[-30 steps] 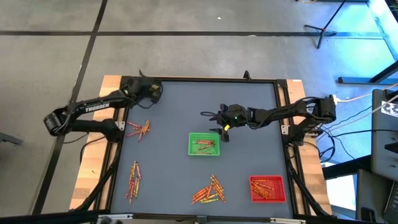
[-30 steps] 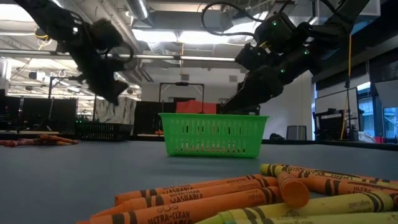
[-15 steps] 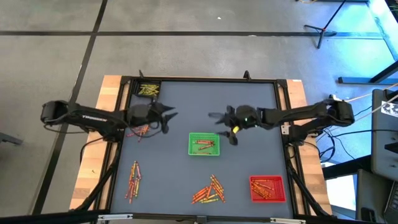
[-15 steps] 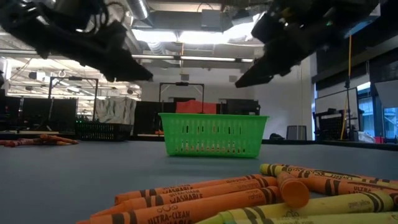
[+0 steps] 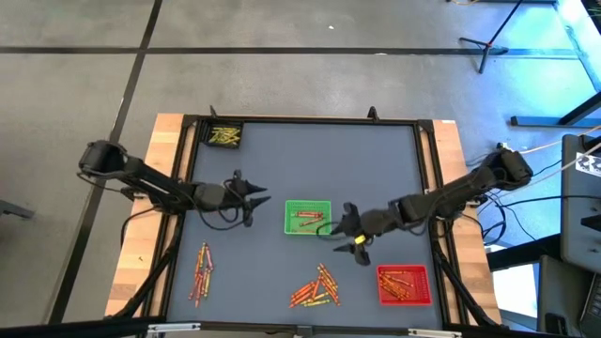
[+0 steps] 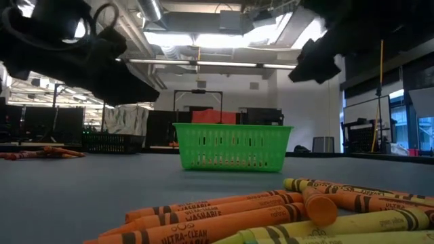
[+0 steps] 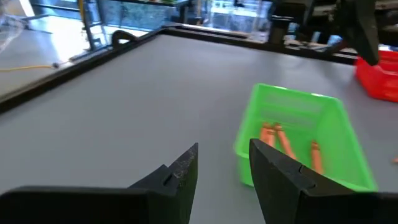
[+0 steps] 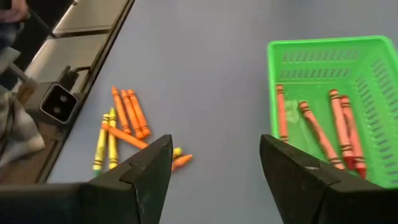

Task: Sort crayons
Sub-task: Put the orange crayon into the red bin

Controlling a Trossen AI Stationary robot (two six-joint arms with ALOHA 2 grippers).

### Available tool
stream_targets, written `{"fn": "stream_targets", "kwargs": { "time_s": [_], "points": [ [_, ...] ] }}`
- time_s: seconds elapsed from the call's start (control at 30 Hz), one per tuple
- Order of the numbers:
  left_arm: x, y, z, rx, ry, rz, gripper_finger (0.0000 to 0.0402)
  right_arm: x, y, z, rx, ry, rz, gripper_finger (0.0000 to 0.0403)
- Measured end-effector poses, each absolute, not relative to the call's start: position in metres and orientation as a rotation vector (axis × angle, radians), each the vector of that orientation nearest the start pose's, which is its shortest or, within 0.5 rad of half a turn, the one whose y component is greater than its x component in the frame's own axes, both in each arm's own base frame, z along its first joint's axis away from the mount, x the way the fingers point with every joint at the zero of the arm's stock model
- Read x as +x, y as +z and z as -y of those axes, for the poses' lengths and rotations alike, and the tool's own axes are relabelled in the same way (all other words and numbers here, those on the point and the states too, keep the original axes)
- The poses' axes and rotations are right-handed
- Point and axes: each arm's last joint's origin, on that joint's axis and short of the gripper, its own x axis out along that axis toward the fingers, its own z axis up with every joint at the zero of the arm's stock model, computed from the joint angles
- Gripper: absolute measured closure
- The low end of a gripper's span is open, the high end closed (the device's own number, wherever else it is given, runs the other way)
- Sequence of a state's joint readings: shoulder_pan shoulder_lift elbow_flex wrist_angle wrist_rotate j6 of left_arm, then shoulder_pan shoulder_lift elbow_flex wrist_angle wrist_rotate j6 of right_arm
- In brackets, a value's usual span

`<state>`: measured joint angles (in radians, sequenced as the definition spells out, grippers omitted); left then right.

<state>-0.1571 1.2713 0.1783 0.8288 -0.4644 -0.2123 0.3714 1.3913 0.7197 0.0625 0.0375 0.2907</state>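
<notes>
Sorting is only partly done, I judge: some crayons lie in the green tray (image 5: 308,217) at the bench (image 5: 300,150) centre and in the red tray (image 5: 404,285) at five o'clock, but loose crayons (image 5: 315,286) remain at six, seven and ten o'clock. Left pincer (image 5: 254,199) and right pincer (image 5: 351,235), flanking the green tray, both stand open and empty. Nearest crayons read "ULTRA-CLEAN WASHABLE".

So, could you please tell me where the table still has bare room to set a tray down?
The widest bare patch lies behind the green tray, right of the black tray in the far left corner. Crowded: the near edge, with two crayon piles and the red tray, plus both claws flanking the green tray.
</notes>
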Motion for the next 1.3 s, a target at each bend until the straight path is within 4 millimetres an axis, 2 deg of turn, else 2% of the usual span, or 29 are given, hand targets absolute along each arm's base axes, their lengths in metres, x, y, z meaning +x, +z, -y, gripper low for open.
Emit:
{"fn": "stream_targets", "kwargs": {
  "time_s": [0.13, 0.23, 0.37, 0.57, 0.8, 0.9, 1.3],
  "points": [
    [0.199, 0.139, 0.036, -0.141, 0.281, -0.193, 0.0274, 0.273, 0.21, -0.128, 0.151, 0.184, -0.7, 0.0165],
    [0.198, 0.139, 0.043, -0.069, 0.308, -0.175, 0.0274, 0.287, 0.21, -0.143, 0.176, 0.136, -0.801, 0.0165],
    [0.198, 0.146, 0.042, -0.03, 0.354, -0.122, 0.0274, 0.307, 0.211, -0.154, 0.262, 0.013, -0.948, 0.0165],
    [0.198, 0.146, 0.049, -0.06, 0.248, -0.126, 0.0274, 0.325, 0.194, -0.166, 0.407, -0.11, -1.163, 0.0165],
    [0.196, 0.146, 0.056, -0.085, 0.214, -0.125, 0.0274, 0.335, 0.16, -0.175, 0.569, -0.183, -1.301, 0.0165],
    [0.196, 0.146, 0.056, -0.083, 0.217, -0.125, 0.0274, 0.335, 0.151, -0.179, 0.596, -0.199, -1.327, 0.0165],
    [0.196, 0.146, 0.056, -0.076, 0.224, -0.126, 0.0274, 0.338, 0.146, -0.181, 0.572, -0.234, -1.292, 0.0165]
  ]
}}
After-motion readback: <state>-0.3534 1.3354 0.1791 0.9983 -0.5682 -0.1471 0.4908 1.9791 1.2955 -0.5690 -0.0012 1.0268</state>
